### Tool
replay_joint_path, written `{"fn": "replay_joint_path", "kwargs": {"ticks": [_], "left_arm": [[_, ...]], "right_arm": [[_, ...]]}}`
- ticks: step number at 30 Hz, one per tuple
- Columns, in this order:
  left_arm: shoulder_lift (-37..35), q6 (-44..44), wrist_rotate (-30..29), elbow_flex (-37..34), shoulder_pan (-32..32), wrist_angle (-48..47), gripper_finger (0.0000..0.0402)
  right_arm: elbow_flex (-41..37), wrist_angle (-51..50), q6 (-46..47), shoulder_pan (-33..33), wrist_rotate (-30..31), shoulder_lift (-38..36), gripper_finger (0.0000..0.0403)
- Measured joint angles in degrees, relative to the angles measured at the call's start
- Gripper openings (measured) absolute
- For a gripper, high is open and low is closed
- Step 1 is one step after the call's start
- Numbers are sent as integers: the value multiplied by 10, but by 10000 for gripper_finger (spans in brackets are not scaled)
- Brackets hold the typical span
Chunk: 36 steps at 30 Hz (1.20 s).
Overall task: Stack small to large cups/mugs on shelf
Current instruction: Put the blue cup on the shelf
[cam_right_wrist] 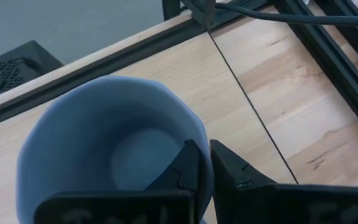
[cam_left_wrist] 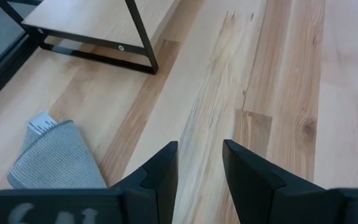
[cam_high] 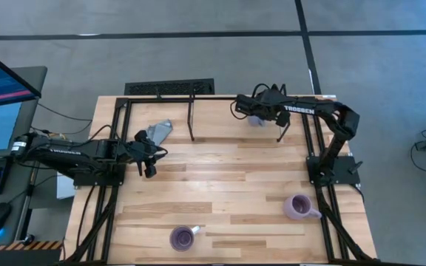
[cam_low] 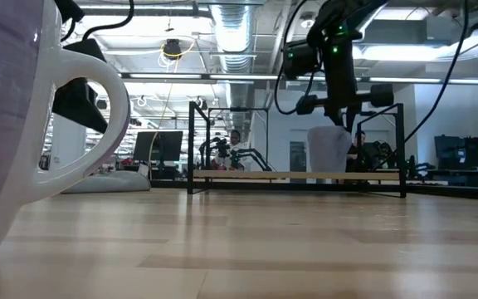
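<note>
High view, right end effector [cam_high: 256,118] gripping blue-grey mug [cam_right_wrist: 114,162] over shelf [cam_high: 198,129]

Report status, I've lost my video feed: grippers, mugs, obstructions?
Right gripper shut on blue-grey mug over black-framed wooden shelf. Left gripper open, empty, beside grey folded cloth. Purple mug, lilac mug on table. Nothing obstructing.

High view: "TROSSEN" in white on the right arm [cam_high: 300,111] and on the left arm [cam_high: 58,150] (small lettering). No other text legible.
</note>
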Motion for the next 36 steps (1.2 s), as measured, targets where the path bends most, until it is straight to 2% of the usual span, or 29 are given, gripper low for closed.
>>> {"fn": "replay_joint_path", "kwargs": {"ticks": [14, 36], "left_arm": [[0, 0, 0, 0, 0, 2, 119], [0, 0, 2, 0, 0, 4, 119]], "right_arm": [[-3, -11, -10, 8, -7, -6, 69], [-3, -9, -8, 8, -17, -7, 72]]}}
